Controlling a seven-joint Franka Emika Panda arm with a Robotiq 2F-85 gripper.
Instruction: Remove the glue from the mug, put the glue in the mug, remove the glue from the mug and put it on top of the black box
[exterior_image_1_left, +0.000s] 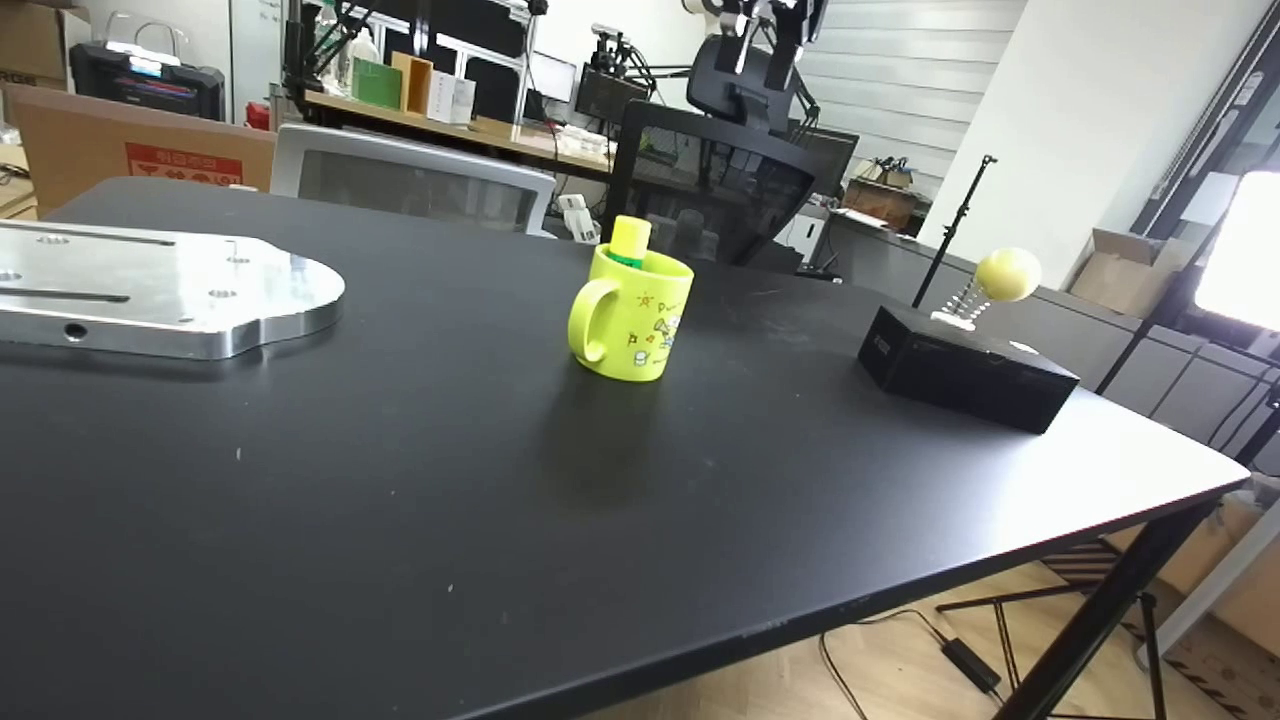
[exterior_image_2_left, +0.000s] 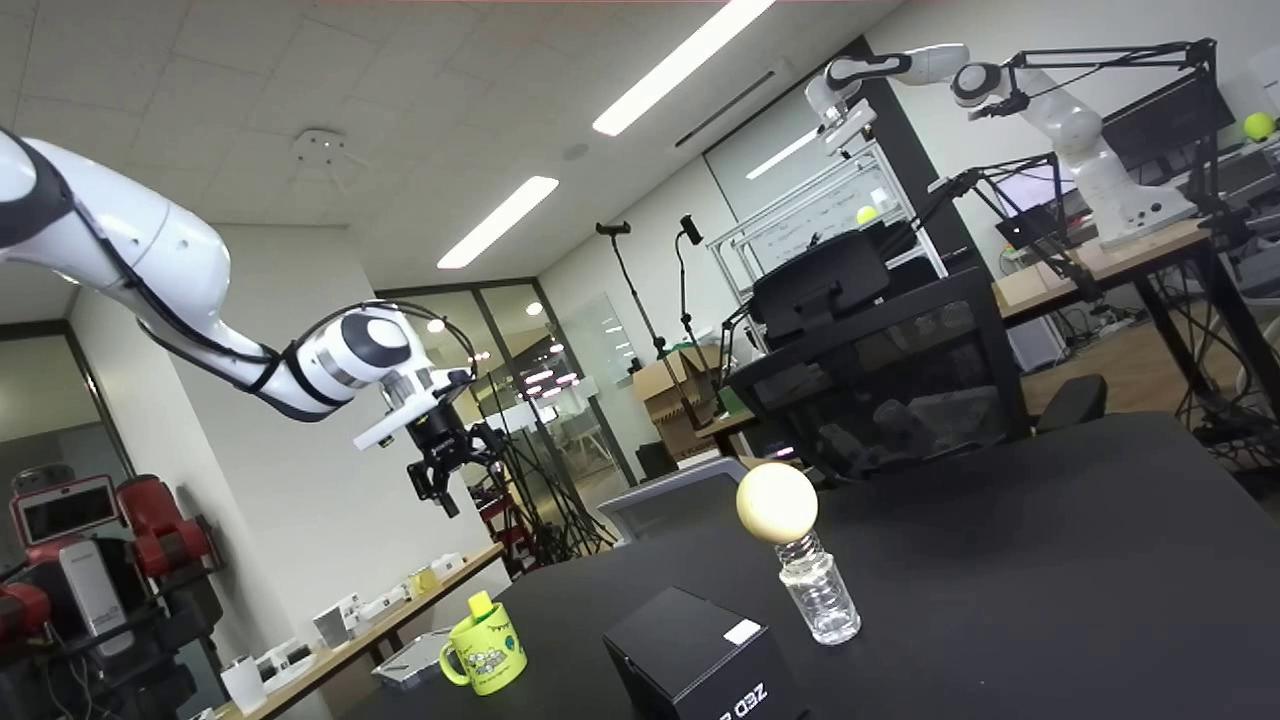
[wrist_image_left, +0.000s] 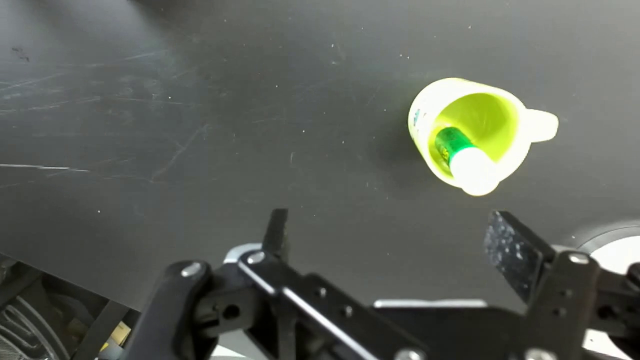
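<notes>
The bright yellow-green mug (exterior_image_1_left: 640, 325) stands upright on the black table in both exterior views (exterior_image_2_left: 490, 655) and at upper right in the wrist view (wrist_image_left: 424, 110). The glue (exterior_image_1_left: 630, 240) leans inside the mug, its light cap above the rim (exterior_image_2_left: 481, 604); its green band shows in the wrist view (wrist_image_left: 452, 142). The black box (exterior_image_1_left: 970, 375) lies near the table's edge (exterior_image_2_left: 685, 655); it is out of the wrist view. My gripper (wrist_image_left: 387, 220) is open and empty, high above the table in both exterior views (exterior_image_1_left: 758, 62) (exterior_image_2_left: 458, 485), apart from mug and glue.
A silver metal plate (exterior_image_1_left: 150, 290) lies on the table on the mug's far side from the box (exterior_image_2_left: 412, 662). A yellow ball (exterior_image_1_left: 1008, 274) on a clear bottle (exterior_image_2_left: 820, 600) stands beside the black box. A black mesh chair (exterior_image_1_left: 720, 185) stands at the table's edge.
</notes>
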